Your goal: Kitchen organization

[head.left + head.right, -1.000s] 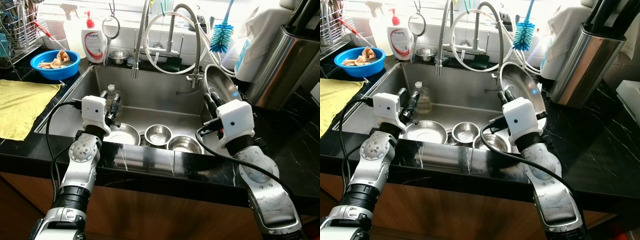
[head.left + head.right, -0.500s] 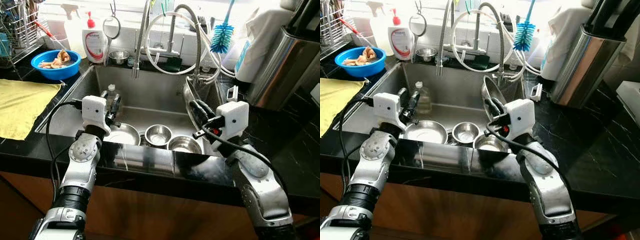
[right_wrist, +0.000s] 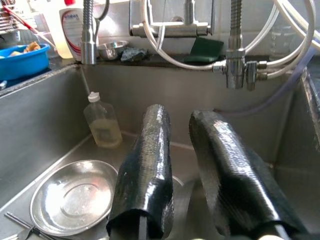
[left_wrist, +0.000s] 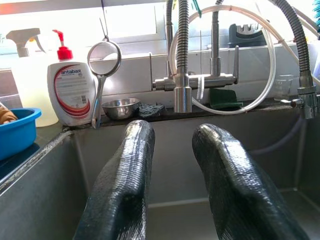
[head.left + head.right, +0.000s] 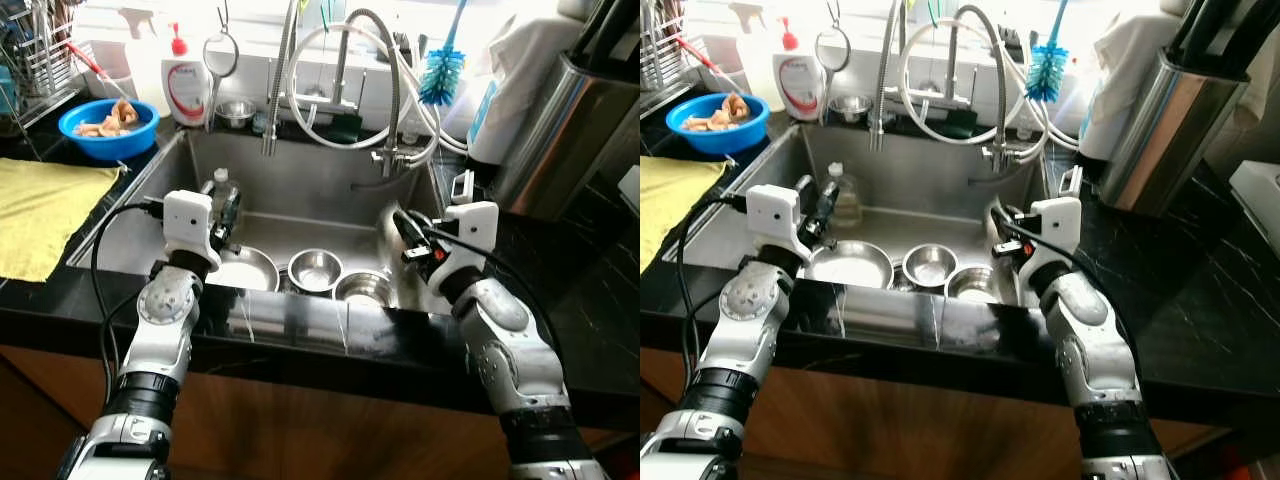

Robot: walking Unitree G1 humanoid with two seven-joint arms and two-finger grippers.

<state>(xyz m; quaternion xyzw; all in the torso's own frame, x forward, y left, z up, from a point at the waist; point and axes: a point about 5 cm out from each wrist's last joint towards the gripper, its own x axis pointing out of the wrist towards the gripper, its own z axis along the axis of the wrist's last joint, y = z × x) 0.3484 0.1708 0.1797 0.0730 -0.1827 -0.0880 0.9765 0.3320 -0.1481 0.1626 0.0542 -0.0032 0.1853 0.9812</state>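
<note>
My right gripper reaches down into the right side of the steel sink. It is open and has just let go of a large steel plate that is falling into the sink. On the sink floor lie a wide steel dish, a small steel bowl and a second bowl. A clear plastic bottle stands at the left of the sink. My left gripper hovers open above the wide dish, with nothing between its fingers.
The faucet with hoses rises behind the sink. A soap bottle, a strainer and a small bowl sit on the back ledge. At left are a blue bowl and a yellow cloth. A steel canister stands right.
My right gripper has swung the large plate from the counter edge at right down into the sink, turning it edge-on. The left arm has not moved.
</note>
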